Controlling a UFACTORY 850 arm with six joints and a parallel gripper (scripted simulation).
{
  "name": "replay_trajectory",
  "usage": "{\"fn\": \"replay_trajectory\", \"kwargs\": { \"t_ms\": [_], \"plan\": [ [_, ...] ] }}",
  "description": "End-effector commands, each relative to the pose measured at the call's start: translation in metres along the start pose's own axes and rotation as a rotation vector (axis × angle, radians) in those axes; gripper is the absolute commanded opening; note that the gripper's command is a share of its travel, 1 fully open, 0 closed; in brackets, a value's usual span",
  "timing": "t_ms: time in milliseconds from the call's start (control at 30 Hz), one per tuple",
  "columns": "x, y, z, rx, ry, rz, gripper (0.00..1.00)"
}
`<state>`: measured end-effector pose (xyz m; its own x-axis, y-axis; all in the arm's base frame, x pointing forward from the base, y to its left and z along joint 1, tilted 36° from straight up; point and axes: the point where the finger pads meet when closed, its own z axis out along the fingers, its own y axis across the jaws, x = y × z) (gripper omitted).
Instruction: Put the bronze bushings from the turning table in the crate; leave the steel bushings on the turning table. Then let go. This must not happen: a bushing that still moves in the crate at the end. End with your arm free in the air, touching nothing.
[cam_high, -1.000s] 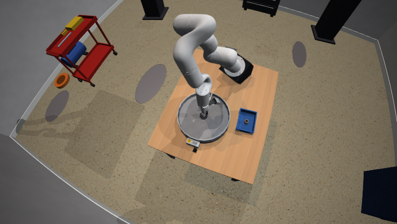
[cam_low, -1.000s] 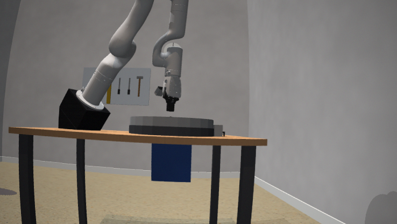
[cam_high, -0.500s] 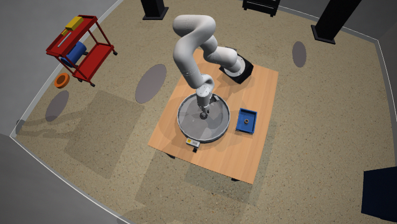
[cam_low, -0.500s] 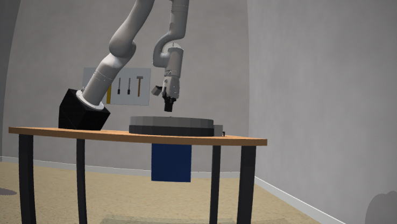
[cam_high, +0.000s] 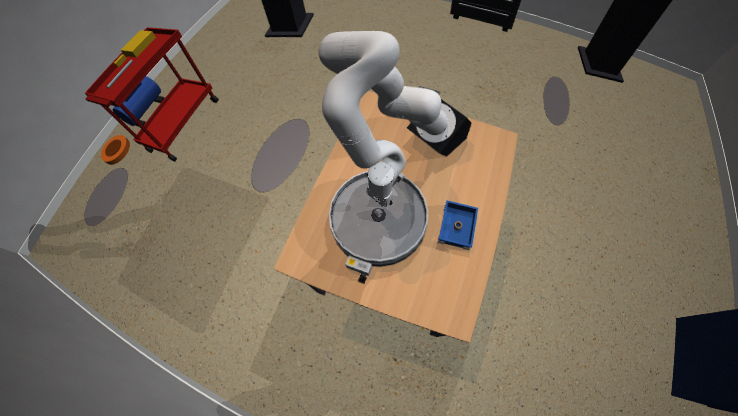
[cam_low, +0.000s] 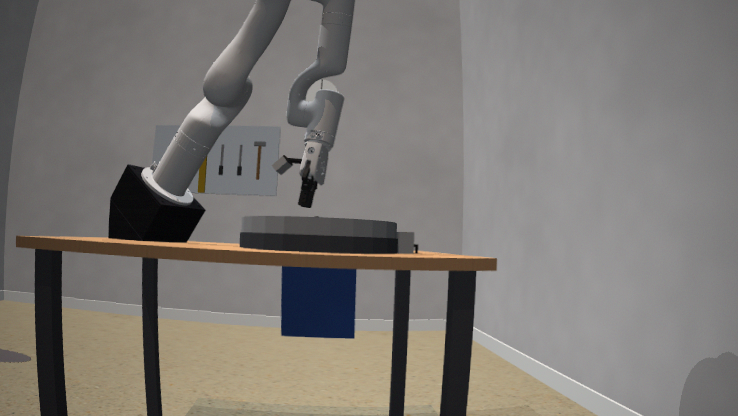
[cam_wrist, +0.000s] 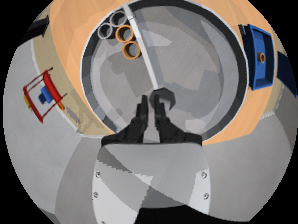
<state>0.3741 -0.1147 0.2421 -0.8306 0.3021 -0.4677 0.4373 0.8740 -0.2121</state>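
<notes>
While your black two-fingered end effector (cam_low: 306, 198) hangs closed and empty above the grey round turning table (cam_low: 330, 227), one bronze ring bushing (cam_high: 457, 224) lies in the blue crate (cam_high: 448, 223).
</notes>
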Motion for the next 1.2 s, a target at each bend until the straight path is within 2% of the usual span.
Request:
{"fn": "replay_trajectory", "kwargs": {
  "t_ms": [0,433,500,1000,1167],
  "plan": [
    [0.004,-0.004,0.001,0.039,0.087,-0.114,0.1],
    [0.024,-0.015,0.006,0.155,0.192,-0.462,0.1],
    [0.024,-0.015,0.006,0.155,0.192,-0.462,0.1],
    [0.051,-0.031,0.013,0.328,0.34,-0.971,0.1],
    [0.056,-0.034,0.014,0.359,0.367,-1.064,0.1]
  ]
}}
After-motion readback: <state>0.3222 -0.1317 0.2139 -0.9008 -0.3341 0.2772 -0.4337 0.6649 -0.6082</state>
